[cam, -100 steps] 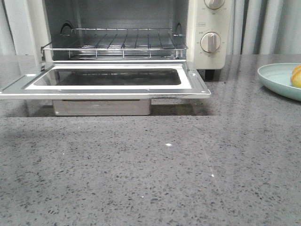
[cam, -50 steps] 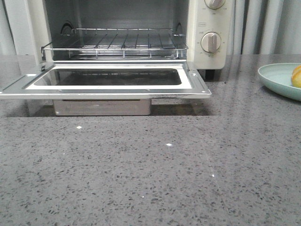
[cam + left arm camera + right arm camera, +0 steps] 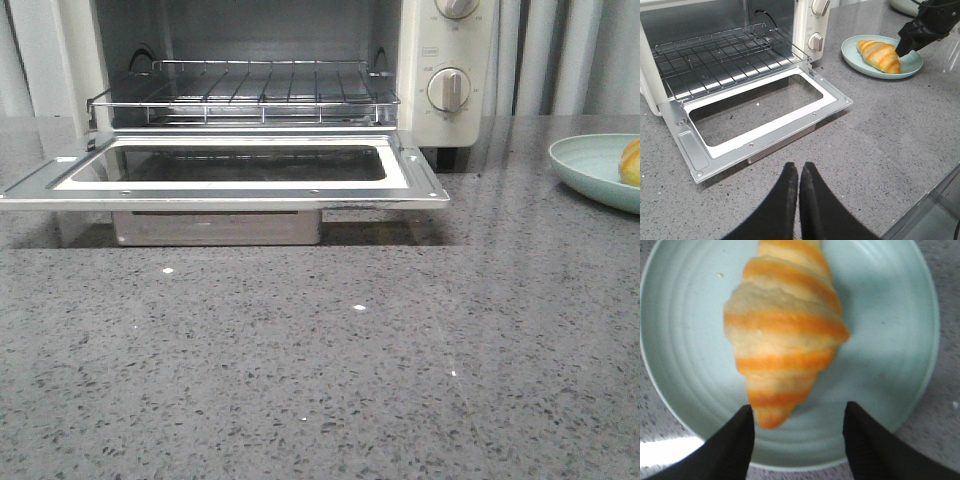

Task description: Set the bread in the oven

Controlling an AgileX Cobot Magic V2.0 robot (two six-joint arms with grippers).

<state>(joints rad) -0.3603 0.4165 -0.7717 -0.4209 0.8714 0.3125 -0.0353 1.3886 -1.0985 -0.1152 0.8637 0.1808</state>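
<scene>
Your right tool (image 3: 796,432) hung over the bread (image 3: 785,335) with its two fingers spread wide apart and nothing between them, one finger (image 3: 737,445) just beside the roll's near tapered tip and the other well clear over bare plate. The bread lay on the pale green plate (image 3: 890,340), resting on the dish and not yet lifted, and in the right wrist view its long axis ran away from the tool, roughly in line with the gap rather than across it. That meant the fingers would have closed across the roll's narrow width, but the tool sat offset, so the gap was centred beside the tip rather than over the thick middle. You would likely have needed to shift toward the roll and advance along it before closing. Your left tool (image 3: 799,190) was pressed together, empty, well above the grey worktop (image 3: 890,140) in front of the oven (image 3: 730,60). The oven's door (image 3: 760,110) lay folded down flat and its wire rack (image 3: 715,55) stood bare. The plate sat on the worktop to the right of the oven, so your right arm was clearly the nearer one.
</scene>
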